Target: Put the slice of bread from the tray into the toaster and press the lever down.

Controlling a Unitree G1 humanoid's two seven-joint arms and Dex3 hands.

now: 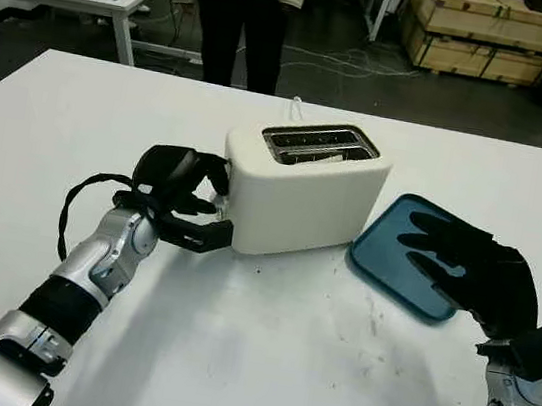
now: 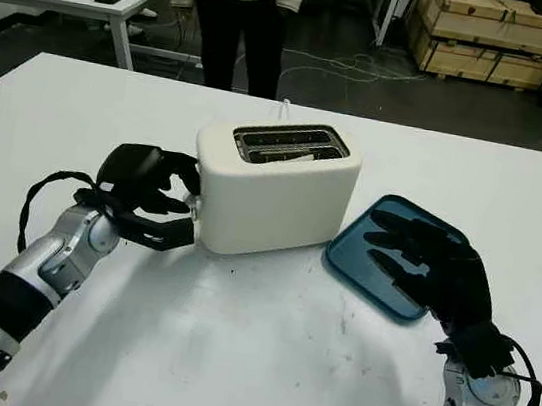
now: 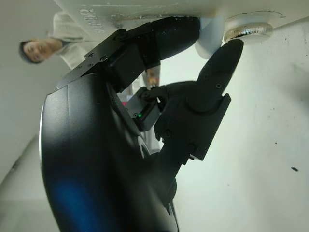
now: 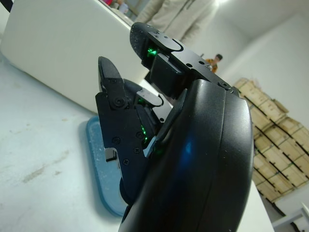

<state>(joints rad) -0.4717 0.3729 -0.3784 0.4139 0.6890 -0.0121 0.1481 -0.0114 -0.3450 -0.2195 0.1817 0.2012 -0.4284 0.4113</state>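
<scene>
Left eye view puts the white toaster [image 1: 303, 192] at the centre of your frame on the white tabletop [image 1: 249, 362], with the bread slice [image 1: 311, 149] sitting down in its slot (only the top edge shows). Your left robot hand [image 1: 190, 202] is at the toaster's left end, fingers curled against it around the lever [image 3: 212, 36]; in the left wrist view one fingertip [image 3: 227, 50] touches the knob [image 3: 251, 29] there. Your right robot hand [image 1: 464, 266] hovers open over the blue tray [image 1: 386, 249], right of centre. A person [image 1: 240, 7] stands beyond the tabletop's far edge, upper centre.
</scene>
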